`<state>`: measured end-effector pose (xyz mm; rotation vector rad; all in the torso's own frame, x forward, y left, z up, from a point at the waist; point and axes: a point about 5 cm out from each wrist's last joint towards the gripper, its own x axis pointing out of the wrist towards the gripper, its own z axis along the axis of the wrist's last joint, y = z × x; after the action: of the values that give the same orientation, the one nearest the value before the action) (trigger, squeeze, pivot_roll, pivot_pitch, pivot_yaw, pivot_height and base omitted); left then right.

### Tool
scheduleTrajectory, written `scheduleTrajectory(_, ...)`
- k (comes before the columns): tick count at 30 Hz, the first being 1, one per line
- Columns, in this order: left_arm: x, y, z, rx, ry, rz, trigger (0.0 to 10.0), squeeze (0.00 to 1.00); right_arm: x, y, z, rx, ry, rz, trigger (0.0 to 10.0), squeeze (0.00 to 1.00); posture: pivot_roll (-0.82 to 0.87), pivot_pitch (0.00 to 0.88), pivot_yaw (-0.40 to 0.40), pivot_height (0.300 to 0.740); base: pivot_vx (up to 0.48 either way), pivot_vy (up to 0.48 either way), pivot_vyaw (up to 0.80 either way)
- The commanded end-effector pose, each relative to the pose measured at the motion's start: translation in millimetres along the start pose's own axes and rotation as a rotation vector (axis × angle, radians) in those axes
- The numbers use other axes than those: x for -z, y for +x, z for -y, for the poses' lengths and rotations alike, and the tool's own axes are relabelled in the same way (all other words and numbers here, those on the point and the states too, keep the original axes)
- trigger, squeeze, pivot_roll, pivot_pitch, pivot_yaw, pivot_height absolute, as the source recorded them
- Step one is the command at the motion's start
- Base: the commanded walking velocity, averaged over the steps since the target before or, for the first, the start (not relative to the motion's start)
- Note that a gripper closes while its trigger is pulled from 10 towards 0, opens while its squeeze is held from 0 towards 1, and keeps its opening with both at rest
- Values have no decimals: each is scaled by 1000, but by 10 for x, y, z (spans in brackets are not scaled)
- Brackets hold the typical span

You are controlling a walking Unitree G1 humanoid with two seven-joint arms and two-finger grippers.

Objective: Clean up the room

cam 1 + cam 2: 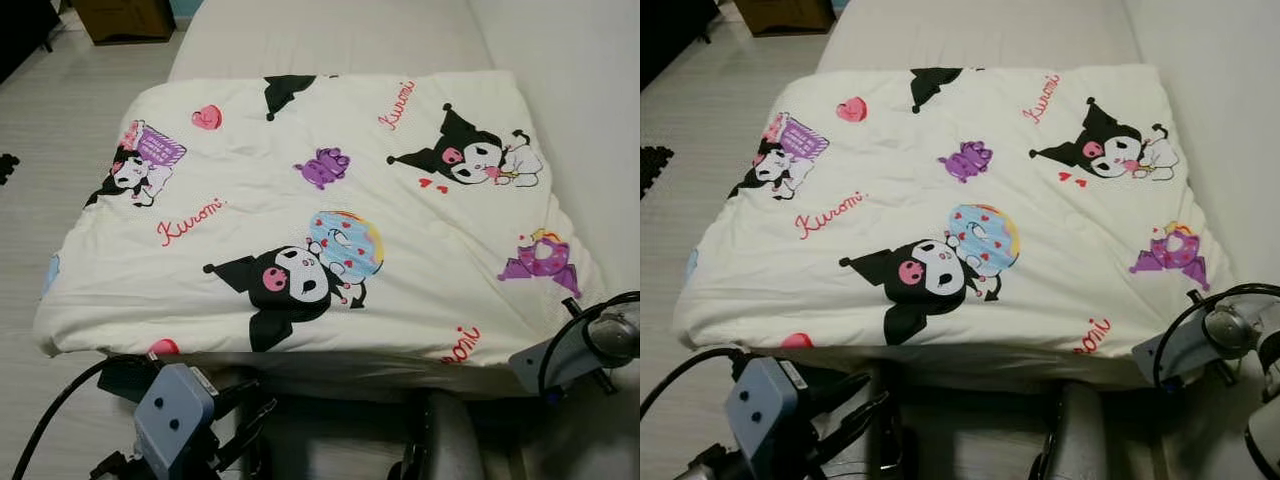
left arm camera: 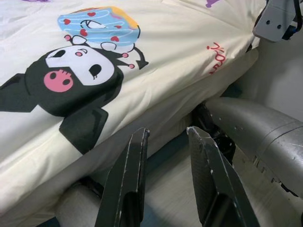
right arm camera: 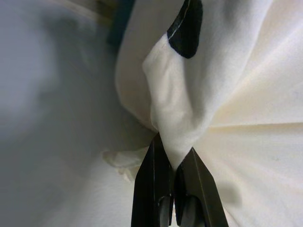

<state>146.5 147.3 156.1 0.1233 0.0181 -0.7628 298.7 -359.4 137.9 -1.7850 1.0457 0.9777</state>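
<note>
The quilt [image 1: 320,210], cream with cartoon prints and red lettering, lies folded and spread flat across the near end of the bed [image 1: 330,35], covering it almost edge to edge, its near hem hanging a little over the bed's foot. The right gripper [image 3: 174,161] is at the quilt's near right corner, its two black fingers pressed together on a bunched fold of the cream cloth, so that corner is pinched and drawn into a small peak. The left gripper [image 2: 165,142] hangs just below the quilt's near hem, left of its middle, with its fingers spread and nothing between them; the cloth edge sits just above the tips.

The step in hand looks like straightening or folding the quilt from its near edge. To do it well, the left gripper should rise to the hem and take a full fold of cloth, not just the top layer, before either arm pulls. Both corners should then move together and evenly, so the quilt does not skew. The right pinch looks shallow, so a hard tug could slip it
</note>
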Motion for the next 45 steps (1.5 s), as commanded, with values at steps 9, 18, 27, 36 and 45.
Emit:
scheduleTrajectory(9, -4, -19, 36, 21, 14, -13, 10000, 0, 283, 21, -583, -301, 100, -94, 10000, 24, 66, 319, 25, 576, 0, 0, 0)
scheduleTrajectory(18, 1, -17, 21, 16, 20, -15, 10000, 0, 174, -9, -260, -147, 87, -45, 10000, 0, 67, 319, 25, 576, 0, 0, 0)
scheduleTrajectory(27, -12, -7, -22, -26, 9, 6, 10000, 0, -86, -285, 371, -14, 488, 375, 10000, 0, 58, 317, 24, 576, 0, 0, 0)
scheduleTrajectory(36, -41, 58, -184, -163, 25, 53, 10000, 0, -588, -552, 972, 141, 787, 1084, 10000, 0, 56, 320, 18, 576, 0, 0, 0)
scheduleTrajectory(45, 30, -3, -208, -186, 54, 18, 10000, 0, -1415, -405, 1041, 413, 495, 1047, 10000, 1000, 40, 323, 24, 576, 0, 0, 0)
